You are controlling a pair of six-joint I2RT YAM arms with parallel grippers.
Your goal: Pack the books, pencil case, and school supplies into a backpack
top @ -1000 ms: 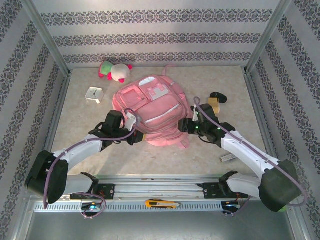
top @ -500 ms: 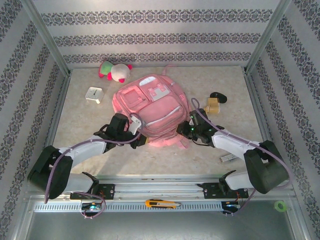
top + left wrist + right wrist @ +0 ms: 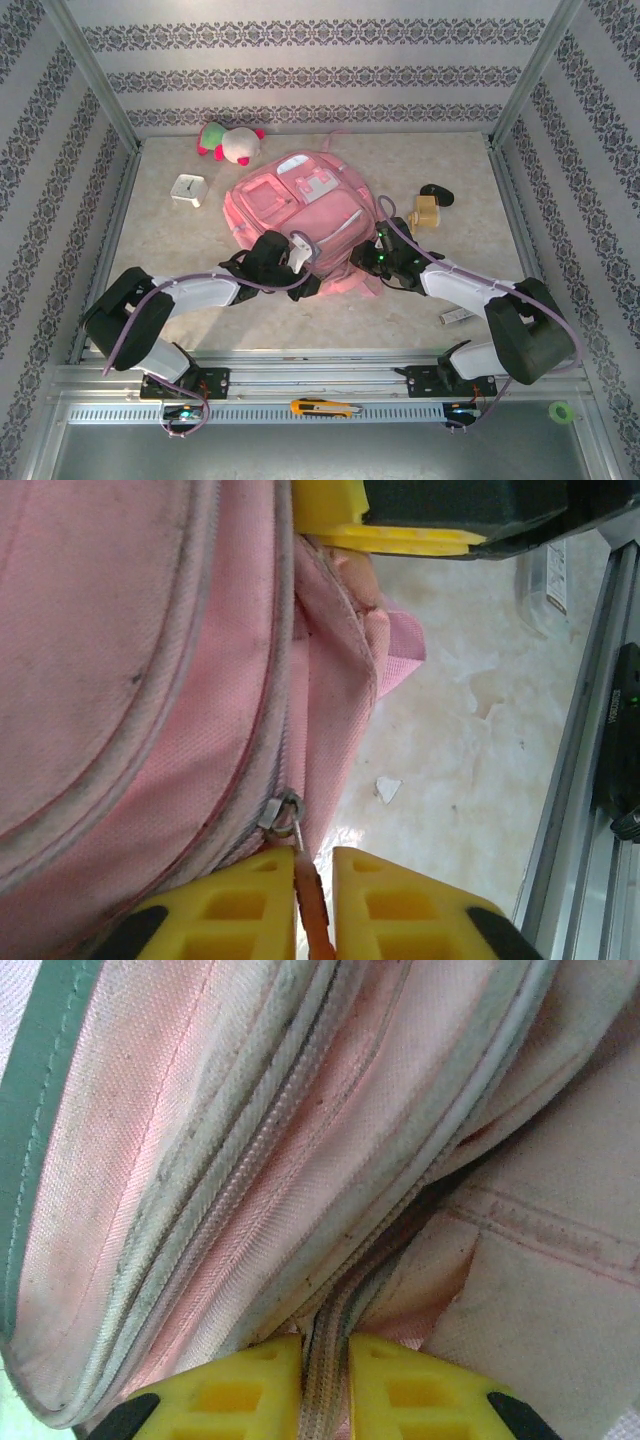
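Note:
The pink backpack (image 3: 300, 205) lies flat mid-table, front pockets up. My left gripper (image 3: 308, 274) is at its near edge. In the left wrist view its yellow fingers (image 3: 225, 905) stand slightly open around the orange zipper pull (image 3: 310, 905), which hangs from the metal slider (image 3: 282, 814) and leans on one finger with a thin gap beside it. My right gripper (image 3: 363, 257) is at the bag's near right corner, shut on the zipper seam (image 3: 325, 1380). A pale grey-white bar (image 3: 456, 316) of the school supplies lies near the right arm. The books and pencil case are out of view.
A plush toy (image 3: 232, 142) and a white clock cube (image 3: 188, 189) sit at the back left. A black oval lump (image 3: 436, 192) and a tan block (image 3: 427, 211) lie right of the bag. A yellow-and-black cutter (image 3: 325, 407) rests on the front rail.
My left gripper has slid right along the backpack's near edge toward the right gripper. The right gripper was already at the bag's corner and has come down a little there.

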